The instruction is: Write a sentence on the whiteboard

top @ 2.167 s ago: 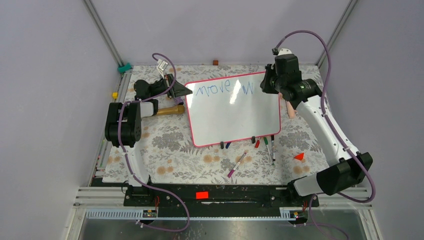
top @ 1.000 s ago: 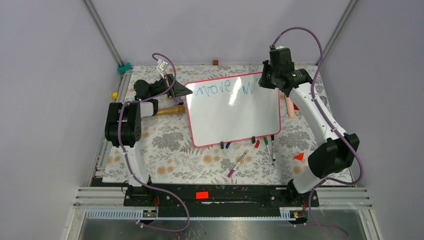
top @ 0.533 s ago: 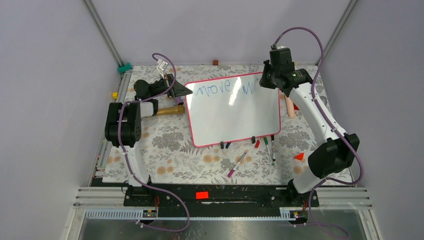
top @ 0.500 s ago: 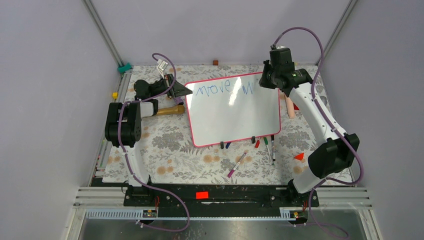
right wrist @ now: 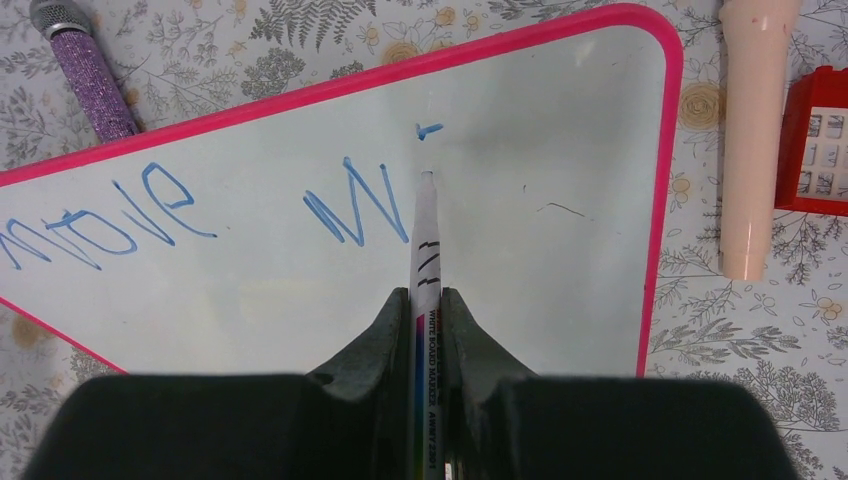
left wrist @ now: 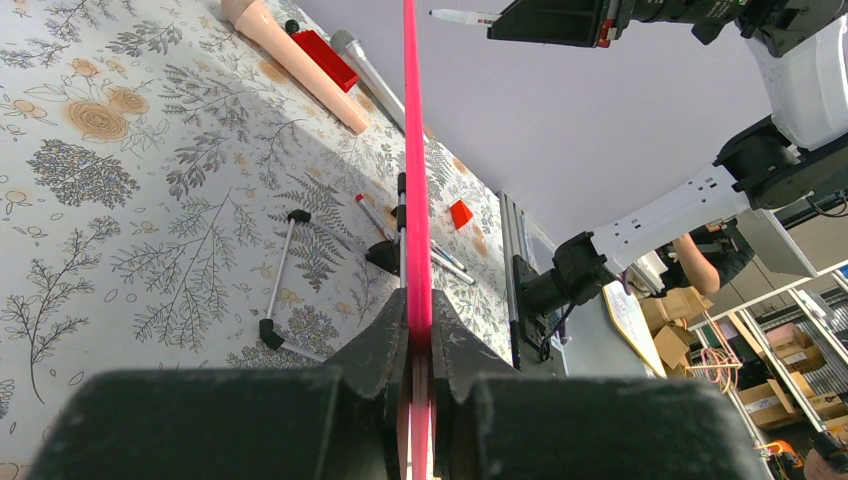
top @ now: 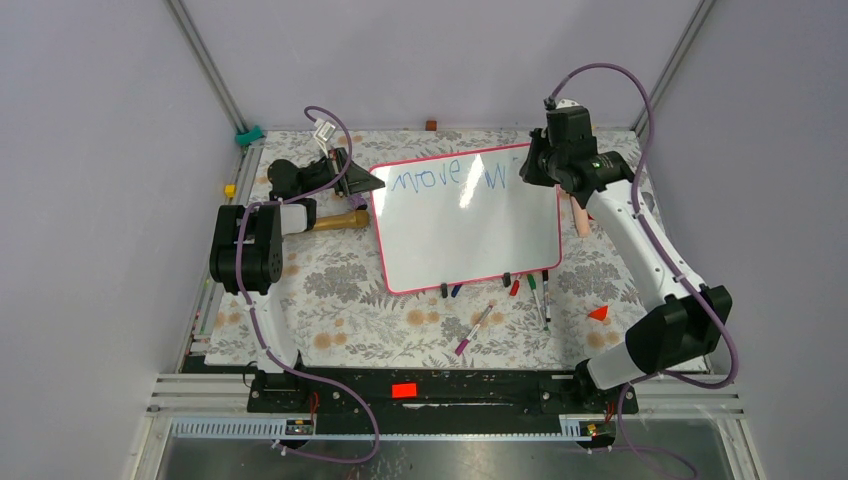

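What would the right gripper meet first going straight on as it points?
The marker in the right gripper would meet the whiteboard first, just right of the w; its tip may be touching now.

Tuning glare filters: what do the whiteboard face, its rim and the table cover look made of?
Whiteboard face: glossy coated sheet, likely melamine or painted steel; bright glare streaks show on it. Rim: smooth pink, probably moulded plastic. Table cover: matt floral print, cloth or vinyl; cannot tell which.
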You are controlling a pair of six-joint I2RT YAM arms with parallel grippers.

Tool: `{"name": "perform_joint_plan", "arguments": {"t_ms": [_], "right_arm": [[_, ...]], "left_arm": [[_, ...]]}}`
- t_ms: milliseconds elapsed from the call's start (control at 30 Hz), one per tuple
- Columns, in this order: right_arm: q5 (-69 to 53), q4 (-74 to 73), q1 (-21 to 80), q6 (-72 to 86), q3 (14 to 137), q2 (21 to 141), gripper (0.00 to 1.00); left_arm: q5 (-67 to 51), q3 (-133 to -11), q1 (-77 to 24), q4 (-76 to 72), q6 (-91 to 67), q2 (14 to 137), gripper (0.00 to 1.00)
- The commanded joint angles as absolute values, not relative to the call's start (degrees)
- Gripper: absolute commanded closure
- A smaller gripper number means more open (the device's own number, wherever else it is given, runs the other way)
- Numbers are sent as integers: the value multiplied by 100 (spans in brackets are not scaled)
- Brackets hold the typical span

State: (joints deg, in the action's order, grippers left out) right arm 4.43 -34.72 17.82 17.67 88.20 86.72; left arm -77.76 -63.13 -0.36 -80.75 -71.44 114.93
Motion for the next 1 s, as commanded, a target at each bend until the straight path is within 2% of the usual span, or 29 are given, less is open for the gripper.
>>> {"name": "perform_joint_plan", "arguments": {"t_ms": [0, 667, 967], "right_arm": [[515, -3198, 1750, 1649, 8670, 8374, 100], [573, -3261, 1749, 1658, 8907, 8884, 100], [391, -3286, 1749, 1978, 7880, 8331, 100]], "left_arm": [[-7935, -6496, -8, -8464, -7321, 11403, 100], [-7938, -6447, -4, -8464, -7304, 11364, 100], [-7938, -6445, -2, -8464, -7312, 11342, 100]]}}
